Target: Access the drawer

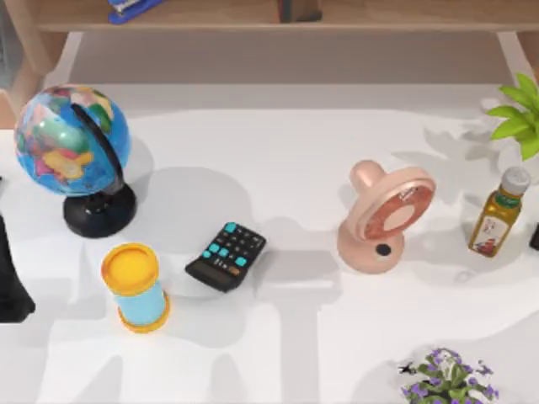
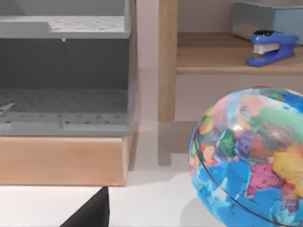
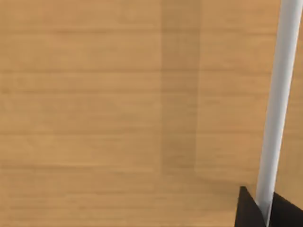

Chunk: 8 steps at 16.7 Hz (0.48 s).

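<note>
Left arm [image 1: 13,278] parked at desk's [image 1: 278,151] left edge, fingers' state can't tell. Its wrist cam faces the grey perforated drawer unit [image 2: 64,75] w/ wooden base behind the multicolour round globe [image 1: 72,139]: prob lining up an approach. Drawer's long axis runs along desk's back edge, front facing desk. Right fingers [image 3: 265,210] pinch a thin white edge against wood.

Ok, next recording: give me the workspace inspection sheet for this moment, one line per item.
Surface: white table, lit, with shadows across it.
Job's things: grey drawer unit on a wooden base, beside the shelf; whether it is open, cannot tell.
Clutter: globe, calculator, yellow-capped hourglass, pink fan, oil bottle, purple flowers, green plant.
Grippers: left arm at the table's left edge; right gripper's fingers close against a wooden panel and white bar.
Cables: nothing seen.
Surroundings: wooden shelf holding a blue stapler.
</note>
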Available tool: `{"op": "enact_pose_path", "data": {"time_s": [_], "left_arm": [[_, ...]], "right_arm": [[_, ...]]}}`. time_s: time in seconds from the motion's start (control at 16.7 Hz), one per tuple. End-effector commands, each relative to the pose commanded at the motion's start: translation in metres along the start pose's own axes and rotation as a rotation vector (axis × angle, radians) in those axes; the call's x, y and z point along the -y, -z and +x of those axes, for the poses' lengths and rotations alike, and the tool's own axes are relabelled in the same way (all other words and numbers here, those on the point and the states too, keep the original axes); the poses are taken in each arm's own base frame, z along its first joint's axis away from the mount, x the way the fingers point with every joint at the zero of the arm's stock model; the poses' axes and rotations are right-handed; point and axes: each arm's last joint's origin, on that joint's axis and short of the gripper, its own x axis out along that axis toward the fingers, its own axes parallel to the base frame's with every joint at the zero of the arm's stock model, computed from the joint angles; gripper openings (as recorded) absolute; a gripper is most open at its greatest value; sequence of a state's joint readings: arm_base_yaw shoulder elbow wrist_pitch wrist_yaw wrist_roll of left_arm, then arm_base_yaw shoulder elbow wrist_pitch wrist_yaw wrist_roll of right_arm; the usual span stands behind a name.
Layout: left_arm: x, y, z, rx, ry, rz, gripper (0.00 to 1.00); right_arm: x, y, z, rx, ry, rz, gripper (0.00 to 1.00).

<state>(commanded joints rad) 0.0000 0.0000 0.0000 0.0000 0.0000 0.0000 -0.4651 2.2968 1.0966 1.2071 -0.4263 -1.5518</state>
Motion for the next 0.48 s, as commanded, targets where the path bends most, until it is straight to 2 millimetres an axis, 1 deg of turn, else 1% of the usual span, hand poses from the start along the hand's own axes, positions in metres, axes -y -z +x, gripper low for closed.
{"op": "enact_pose_path", "data": {"time_s": [0.12, 0.24, 0.3, 0.48], "left_arm": [[0.000, 0.000, 0.000, 0.000, 0.000, 0.000, 1.00], [0.000, 0.000, 0.000, 0.000, 0.000, 0.000, 1.00], [0.000, 0.000, 0.000, 0.000, 0.000, 0.000, 1.00], [0.000, 0.000, 0.000, 0.000, 0.000, 0.000, 1.00]], "right_arm": [[-0.003, -0.001, -0.021, -0.002, -0.013, 0.007, 0.00], [-0.003, -0.001, -0.034, -0.002, -0.009, 0.003, 0.00], [-0.002, -0.001, -0.037, -0.002, -0.006, 0.000, 0.00], [-0.002, 0.000, -0.038, -0.002, -0.005, -0.001, 0.00]]}}
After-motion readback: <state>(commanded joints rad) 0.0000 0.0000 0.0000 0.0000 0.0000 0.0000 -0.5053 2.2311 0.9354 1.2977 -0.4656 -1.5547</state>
